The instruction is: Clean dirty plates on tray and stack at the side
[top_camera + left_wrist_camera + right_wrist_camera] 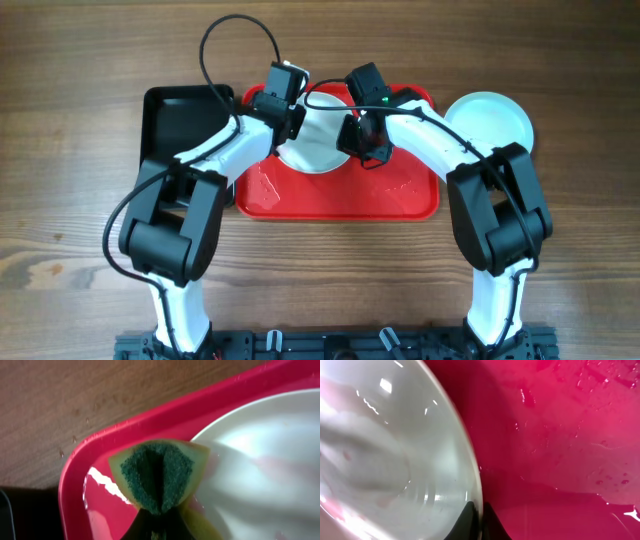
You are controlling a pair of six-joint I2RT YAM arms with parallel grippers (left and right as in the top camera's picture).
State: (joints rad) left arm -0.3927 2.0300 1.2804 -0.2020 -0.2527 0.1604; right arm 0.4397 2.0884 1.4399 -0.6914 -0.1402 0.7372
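You are scrubbing the white plate (260, 460) lying near the middle of the red tray's (100, 445) far edge, your left gripper (155, 529) clenched on the green-faced sponge (157, 477) at its rim, your right gripper (479, 521) pinching the opposite rim to steady it. Faint pink smears are showing in the bowl, so I judge you are needing flat sponge pressure and short strokes toward the pinned side, lest the plate skate on the wet tray.
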